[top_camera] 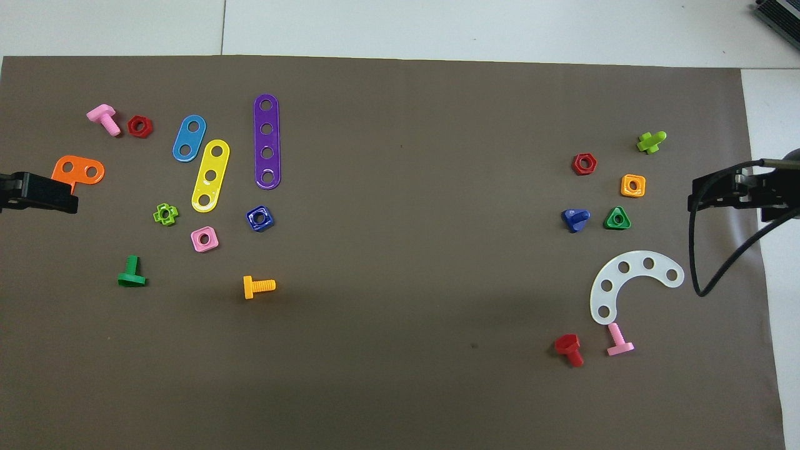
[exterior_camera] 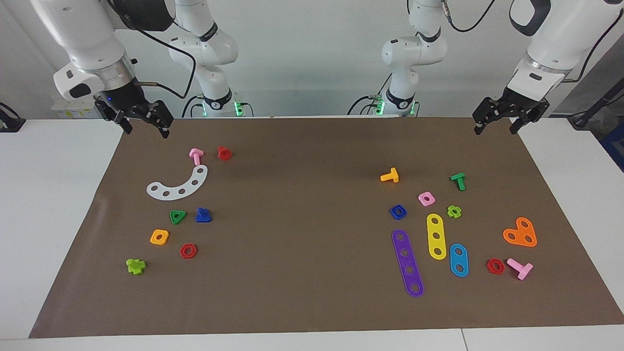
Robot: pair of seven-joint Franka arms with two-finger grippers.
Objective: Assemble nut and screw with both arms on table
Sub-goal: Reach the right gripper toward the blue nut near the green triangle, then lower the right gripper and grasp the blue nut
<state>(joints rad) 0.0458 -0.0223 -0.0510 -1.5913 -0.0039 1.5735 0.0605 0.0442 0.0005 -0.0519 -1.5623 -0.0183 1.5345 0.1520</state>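
I see the dark-blue square nut [exterior_camera: 398, 211] lying flat at centre-right of the facing view, hole up, beside a pink square nut [exterior_camera: 426, 198]. The dark-blue screw [exterior_camera: 203, 215] sits at centre-left, resting on its triangular head, stubby shaft pointing up and a little tilted, next to a green triangular nut [exterior_camera: 177, 216]. Both look like light, stiff, slick plastic; I'd pinch the nut's flat sides and the screw's shaft. Left gripper [exterior_camera: 497, 128], upper right, and right gripper [exterior_camera: 145, 126], upper left, hang with fingers spread wide, holding nothing.
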